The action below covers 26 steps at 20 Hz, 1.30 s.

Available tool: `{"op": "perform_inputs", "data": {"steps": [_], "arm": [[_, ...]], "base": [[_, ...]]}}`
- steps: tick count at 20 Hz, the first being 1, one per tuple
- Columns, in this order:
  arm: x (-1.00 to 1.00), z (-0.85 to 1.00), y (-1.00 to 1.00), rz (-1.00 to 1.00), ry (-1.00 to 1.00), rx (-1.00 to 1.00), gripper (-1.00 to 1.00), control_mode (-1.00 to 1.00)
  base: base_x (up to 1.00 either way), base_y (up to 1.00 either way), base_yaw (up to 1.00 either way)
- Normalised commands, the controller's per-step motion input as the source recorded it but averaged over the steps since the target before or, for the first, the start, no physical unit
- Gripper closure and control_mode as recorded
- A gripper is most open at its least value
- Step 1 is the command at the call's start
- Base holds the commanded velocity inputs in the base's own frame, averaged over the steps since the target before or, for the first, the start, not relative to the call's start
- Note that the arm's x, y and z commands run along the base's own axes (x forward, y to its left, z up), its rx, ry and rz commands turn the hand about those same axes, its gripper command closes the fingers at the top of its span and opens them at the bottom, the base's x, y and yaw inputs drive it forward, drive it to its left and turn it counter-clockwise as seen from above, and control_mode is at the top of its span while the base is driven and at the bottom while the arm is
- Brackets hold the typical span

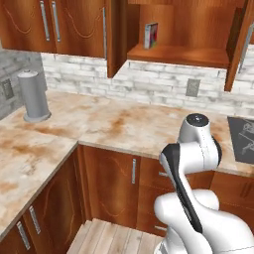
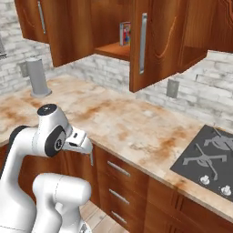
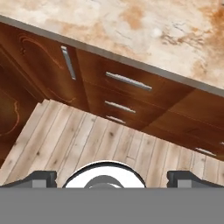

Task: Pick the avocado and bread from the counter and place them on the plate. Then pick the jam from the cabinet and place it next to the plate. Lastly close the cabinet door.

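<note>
We are looking over a beige marbled table (image 1: 114, 124) with rust-brown veins, running along a pale brick wall and turning a corner at the left. The white arm is folding low in front of the table edge. In the hand view the tool (image 3: 112, 178) is pointing down at the wooden plank floor (image 3: 109, 144) and the lower drawers (image 3: 127, 94); its two dark fingertips (image 3: 41, 178) are sitting far apart at the bottom corners, spread wide, with nothing between them.

Above the table, the cabinet (image 1: 183, 30) is standing open. On its wooden shelf (image 1: 178, 54) we are seeing one small upright box (image 1: 151, 35) with a coloured label, left of the shelf's middle in the left base view; it may be the jam, but the label is too small to read. The cabinet door (image 2: 152, 45), with its long vertical silver bar handle (image 2: 143, 43), is hanging swung out toward us in the right base view, and the same box (image 2: 125, 33) is showing just left of it.

A grey cylindrical appliance (image 1: 33, 96) is standing on the table near the left corner. A dark stove top (image 2: 209, 159) is lying set into the table at the right. A grey wall socket (image 1: 192, 88) is sitting on the brick below the cabinet.
</note>
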Motion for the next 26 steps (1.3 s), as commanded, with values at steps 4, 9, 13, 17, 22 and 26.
{"op": "perform_inputs", "data": {"steps": [4, 9, 13, 17, 22, 26], "arm": [[0.00, 0.00, 0.00, 0.00, 0.00, 0.00, -1.00, 1.00], [0.00, 0.00, 0.00, 0.00, 0.00, 0.00, -1.00, 1.00], [0.00, 0.00, 0.00, 0.00, 0.00, 0.00, -1.00, 1.00], [0.00, 0.00, 0.00, 0.00, 0.00, 0.00, -1.00, 1.00], [0.00, 0.00, 0.00, 0.00, 0.00, 0.00, -1.00, 1.00], [0.00, 0.00, 0.00, 0.00, 0.00, 0.00, -1.00, 1.00]], "base": [[0.01, 0.47, -0.32], [0.00, 0.56, -0.26], [0.00, 0.46, -0.24], [-0.01, 0.43, -0.26], [-0.01, 0.36, -0.30], [0.04, 0.30, -0.19]]}}
